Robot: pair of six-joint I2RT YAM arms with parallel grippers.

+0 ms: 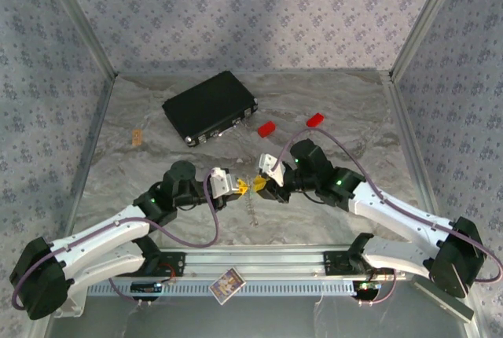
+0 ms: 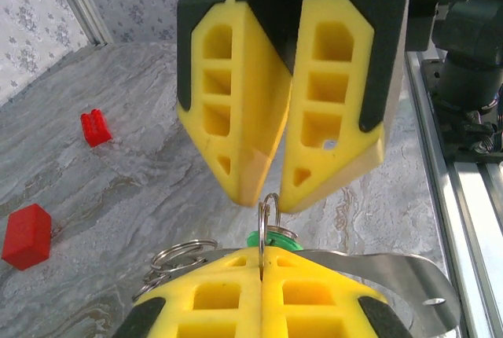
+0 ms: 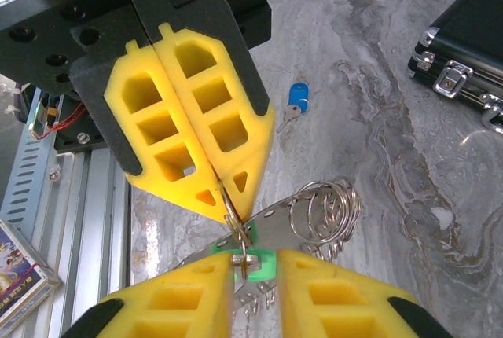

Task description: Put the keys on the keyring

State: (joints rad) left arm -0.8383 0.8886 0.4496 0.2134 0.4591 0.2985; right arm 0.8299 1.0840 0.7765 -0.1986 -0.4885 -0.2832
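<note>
Left claw: pads together, clamped on a thin loop of the keyring, held above the tabletop. Right claw: pads slightly apart, with the green key between their tips; grip cannot be told. The blue key lies flat on the tabletop beyond. The print on the card is too small to read.

A black hard case with metal latches lies upper centre on the grey marbled worktop. A red block sits just right of it, with a second red block farther right. At left lies a small tan item, possibly an eraser. A picture card rests at bottom centre.
</note>
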